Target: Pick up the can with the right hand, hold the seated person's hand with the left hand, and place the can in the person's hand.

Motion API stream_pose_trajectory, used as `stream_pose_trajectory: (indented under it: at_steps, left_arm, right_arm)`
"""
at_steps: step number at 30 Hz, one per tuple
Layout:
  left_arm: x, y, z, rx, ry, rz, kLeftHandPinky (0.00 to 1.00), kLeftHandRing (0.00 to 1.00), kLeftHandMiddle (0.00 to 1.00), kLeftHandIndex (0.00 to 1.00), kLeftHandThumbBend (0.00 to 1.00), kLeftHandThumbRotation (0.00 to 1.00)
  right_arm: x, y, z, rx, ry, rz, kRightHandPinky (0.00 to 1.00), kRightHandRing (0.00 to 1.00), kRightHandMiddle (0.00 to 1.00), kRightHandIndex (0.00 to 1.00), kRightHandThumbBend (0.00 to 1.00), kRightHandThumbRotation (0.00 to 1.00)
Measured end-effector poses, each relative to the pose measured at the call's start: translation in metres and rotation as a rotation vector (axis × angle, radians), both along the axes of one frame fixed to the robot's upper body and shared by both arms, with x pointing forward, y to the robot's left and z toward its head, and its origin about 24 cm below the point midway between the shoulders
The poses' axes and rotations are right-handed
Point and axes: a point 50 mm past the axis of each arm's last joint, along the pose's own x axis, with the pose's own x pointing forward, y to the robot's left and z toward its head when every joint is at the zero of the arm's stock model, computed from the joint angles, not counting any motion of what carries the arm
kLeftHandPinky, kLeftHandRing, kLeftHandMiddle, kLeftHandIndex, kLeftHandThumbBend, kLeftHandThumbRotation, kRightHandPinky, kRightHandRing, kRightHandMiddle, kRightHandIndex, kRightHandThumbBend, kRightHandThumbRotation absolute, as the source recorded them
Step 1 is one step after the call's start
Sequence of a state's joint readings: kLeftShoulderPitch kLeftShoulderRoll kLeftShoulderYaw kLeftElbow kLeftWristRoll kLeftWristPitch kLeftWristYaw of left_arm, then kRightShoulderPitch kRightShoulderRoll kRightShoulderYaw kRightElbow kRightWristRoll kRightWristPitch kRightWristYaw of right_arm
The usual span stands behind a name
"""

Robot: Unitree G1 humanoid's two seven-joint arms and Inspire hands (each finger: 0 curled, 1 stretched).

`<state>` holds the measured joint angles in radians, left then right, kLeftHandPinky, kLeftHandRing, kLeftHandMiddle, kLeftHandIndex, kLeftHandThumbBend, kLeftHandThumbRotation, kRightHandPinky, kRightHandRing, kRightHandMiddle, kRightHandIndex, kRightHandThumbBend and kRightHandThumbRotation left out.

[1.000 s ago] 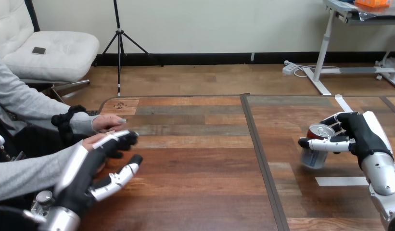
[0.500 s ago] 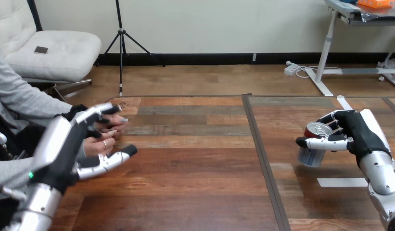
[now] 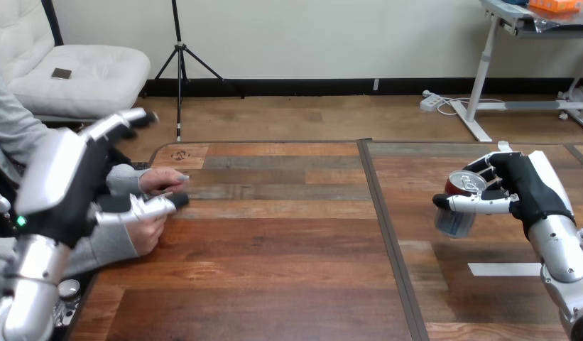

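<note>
A silver can (image 3: 456,210) with a red top hangs tilted just above the table at the right. My right hand (image 3: 524,189) is shut on it, fingers behind it and thumb across its front. At the left, my left hand (image 3: 67,179) is raised and open, its fingers (image 3: 125,121) pointing up and away. Its thumb (image 3: 148,207) reaches out between the person's two hands. The person's farther hand (image 3: 162,180) is held curled over the table. The nearer hand (image 3: 144,231) lies loosely curled just under my thumb; I cannot tell whether they touch.
A dark seam (image 3: 385,234) runs front to back through the wooden table. A white tape strip (image 3: 503,268) lies near my right forearm, and another (image 3: 507,151) lies at the far right. The table's rounded left corner (image 3: 160,148) is by the person.
My left hand has risen and drawn back to the left, its fingers now up above the person's wrists. My right hand has lifted the can a little and brought it slightly left.
</note>
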<state>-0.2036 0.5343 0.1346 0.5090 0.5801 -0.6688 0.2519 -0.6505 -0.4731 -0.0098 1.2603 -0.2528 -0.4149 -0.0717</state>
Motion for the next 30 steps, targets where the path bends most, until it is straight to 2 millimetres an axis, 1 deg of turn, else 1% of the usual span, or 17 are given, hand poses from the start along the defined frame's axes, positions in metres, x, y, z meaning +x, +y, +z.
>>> stream_pose_trajectory:
  at_steps: [2, 7, 8, 10, 15, 19, 24, 30]
  left_arm:
    - [0.002, 0.001, 0.003, 0.018, -0.016, 0.004, 0.61, 0.74, 0.77, 0.77, 1.00, 0.35]
    - [0.005, 0.004, 0.009, 0.053, -0.042, 0.010, 0.62, 0.74, 0.77, 0.77, 1.00, 0.32]
    - [0.009, 0.004, 0.010, 0.095, -0.030, -0.001, 0.64, 0.75, 0.78, 0.78, 1.00, 0.30]
    - [0.009, 0.004, 0.008, 0.097, -0.022, -0.003, 0.64, 0.74, 0.78, 0.78, 1.00, 0.30]
    - [0.013, 0.005, 0.001, 0.155, 0.057, -0.032, 0.63, 0.74, 0.79, 0.79, 1.00, 0.30]
    - [0.015, 0.007, -0.006, 0.216, 0.144, -0.058, 0.63, 0.75, 0.79, 0.79, 1.00, 0.32]
    - [0.014, 0.008, -0.016, 0.255, 0.239, -0.079, 0.66, 0.77, 0.81, 0.81, 1.00, 0.33]
    - [0.012, 0.007, -0.028, 0.288, 0.346, -0.104, 0.69, 0.78, 0.81, 0.81, 1.00, 0.31]
  right_arm:
    - [0.000, 0.000, 0.000, 0.000, 0.000, 0.001, 0.34, 0.38, 0.42, 0.44, 0.81, 0.00]
    - [0.000, 0.000, 0.000, 0.001, 0.002, 0.003, 0.34, 0.38, 0.42, 0.44, 0.80, 0.00]
    - [0.000, 0.001, 0.000, 0.001, 0.000, 0.006, 0.35, 0.39, 0.42, 0.44, 0.81, 0.00]
    - [0.000, 0.001, 0.000, 0.000, 0.000, 0.006, 0.35, 0.39, 0.42, 0.44, 0.81, 0.00]
    - [0.000, 0.001, 0.000, -0.001, 0.000, 0.008, 0.34, 0.38, 0.42, 0.44, 0.81, 0.00]
    - [0.000, 0.002, 0.000, 0.000, -0.001, 0.010, 0.34, 0.38, 0.42, 0.44, 0.81, 0.00]
    - [0.000, 0.002, 0.000, 0.000, -0.001, 0.010, 0.34, 0.38, 0.42, 0.44, 0.81, 0.00]
    - [0.000, 0.002, 0.000, 0.000, -0.001, 0.010, 0.34, 0.38, 0.42, 0.44, 0.80, 0.00]
